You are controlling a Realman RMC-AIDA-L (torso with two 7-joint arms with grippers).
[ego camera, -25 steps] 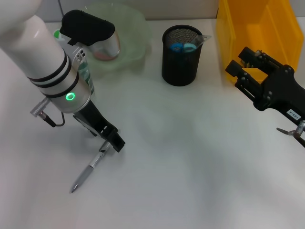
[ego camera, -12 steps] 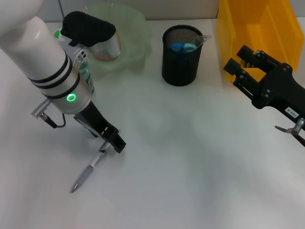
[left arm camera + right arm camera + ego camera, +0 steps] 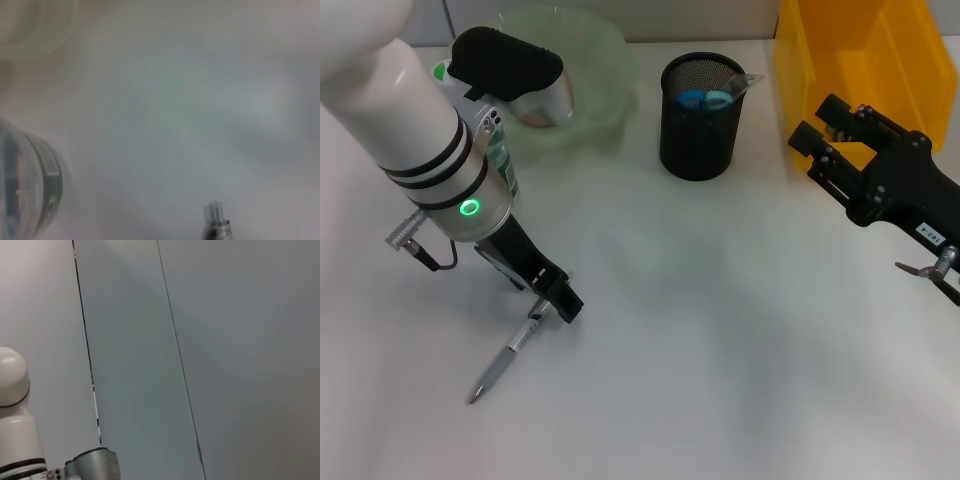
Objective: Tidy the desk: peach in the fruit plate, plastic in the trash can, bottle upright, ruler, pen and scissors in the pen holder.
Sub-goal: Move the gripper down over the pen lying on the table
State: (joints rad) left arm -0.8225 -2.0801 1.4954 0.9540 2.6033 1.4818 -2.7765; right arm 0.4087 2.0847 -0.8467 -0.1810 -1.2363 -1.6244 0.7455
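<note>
From the head camera, the left gripper (image 3: pixel 558 300) is down at the white desk (image 3: pixel 720 340), its black fingers open just above the upper end of a silver pen (image 3: pixel 505 358) that slants away toward the near-left with its tip resting on the surface. Behind the left arm stands a clear bottle (image 3: pixel 500 160) with a green cap, mostly hidden by the arm (it looks upright, though little of it shows). A pale green fruit plate (image 3: pixel 590 70) sits at the back left, something reddish inside it partly covered by the arm. A black mesh pen holder (image 3: pixel 701 115) stands at the back centre with blue scissor handles (image 3: pixel 705 99) and a clear ruler end showing above its rim. A yellow trash can (image 3: pixel 850 70) is at the back right, and the right gripper (image 3: pixel 825 130) hovers just in front of it, fingers spread, holding nothing.

The left wrist camera shows the pen's end (image 3: pixel 216 220), blurred, over the desk, with the bottle's (image 3: pixel 25 190) labelled side nearby.

The right wrist camera faces grey wall panels (image 3: pixel 200 340), with part of the white left arm at the lower left.
</note>
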